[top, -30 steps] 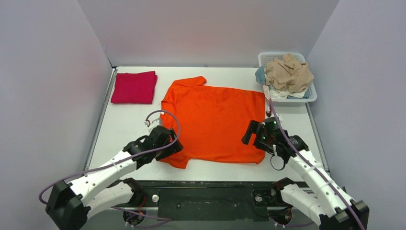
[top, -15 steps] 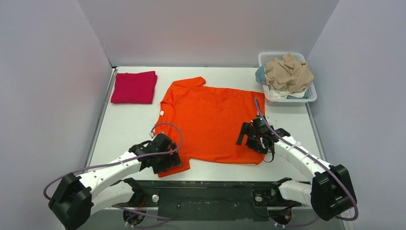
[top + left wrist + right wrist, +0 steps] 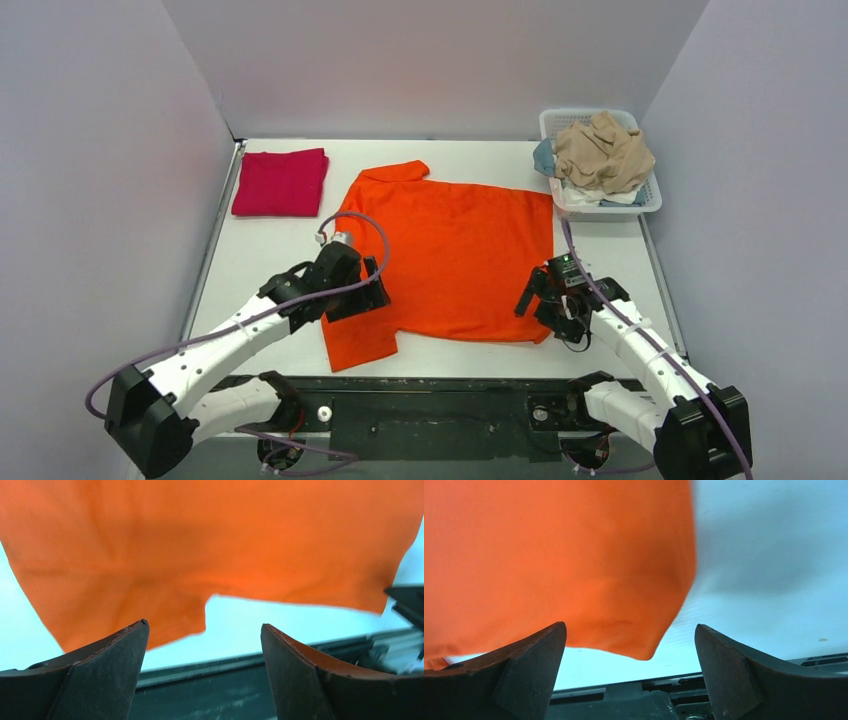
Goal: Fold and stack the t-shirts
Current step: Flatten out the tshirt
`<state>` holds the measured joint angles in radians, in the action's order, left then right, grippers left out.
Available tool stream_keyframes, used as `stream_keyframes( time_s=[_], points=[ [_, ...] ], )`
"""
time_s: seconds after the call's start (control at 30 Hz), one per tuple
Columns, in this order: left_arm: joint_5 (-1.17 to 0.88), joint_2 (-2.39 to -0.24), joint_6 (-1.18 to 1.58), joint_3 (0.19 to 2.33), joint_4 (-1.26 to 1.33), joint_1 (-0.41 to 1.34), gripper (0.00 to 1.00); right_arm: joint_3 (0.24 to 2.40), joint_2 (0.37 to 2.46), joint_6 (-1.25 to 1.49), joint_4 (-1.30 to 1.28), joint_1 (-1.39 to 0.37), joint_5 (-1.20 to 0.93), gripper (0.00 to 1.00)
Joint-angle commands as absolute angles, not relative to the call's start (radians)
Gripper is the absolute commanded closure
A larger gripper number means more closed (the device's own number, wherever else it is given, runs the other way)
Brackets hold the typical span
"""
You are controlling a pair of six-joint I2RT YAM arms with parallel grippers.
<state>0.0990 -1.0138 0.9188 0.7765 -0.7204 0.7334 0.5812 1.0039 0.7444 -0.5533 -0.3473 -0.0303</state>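
An orange t-shirt (image 3: pixel 450 250) lies spread flat in the middle of the table, collar toward the left. A folded red t-shirt (image 3: pixel 281 182) lies at the back left. My left gripper (image 3: pixel 362 297) is open and empty above the shirt's near-left part, next to its sleeve (image 3: pixel 358 343). In the left wrist view the orange cloth (image 3: pixel 200 550) fills the frame beyond the open fingers (image 3: pixel 95 665). My right gripper (image 3: pixel 548 300) is open and empty over the shirt's near-right corner (image 3: pixel 644 645).
A white basket (image 3: pixel 651 203) at the back right holds a heap of beige, blue and white clothes (image 3: pixel 603 150). Grey walls stand on three sides. The dark front rail (image 3: pixel 440 400) runs along the near edge.
My left gripper moved away from the near edge, farther onto the shirt's left part; the sleeve now lies flat. My right gripper moved right and nearer, to the near-right corner.
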Motion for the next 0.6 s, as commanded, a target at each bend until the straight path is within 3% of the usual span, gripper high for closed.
stream_keyframes(
  time_s=[0.0,0.13,0.47,0.57],
  points=[
    [0.073,-1.125,0.800,0.816,-0.497,0.583,0.07,0.566,0.984,0.804,-0.596,-0.247,0.047,0.07],
    [0.069,-1.228,0.776,0.796,-0.406,0.514,0.07,0.552,1.007,0.805,-0.587,-0.193,0.122,0.19],
    [0.048,-1.408,0.765,0.682,-0.290,0.454,0.07,0.492,1.175,0.820,-0.417,-0.193,0.061,0.65],
    [0.052,-1.422,0.766,0.665,-0.272,0.447,0.07,0.538,1.237,0.795,-0.453,-0.205,0.072,0.98]
  ],
)
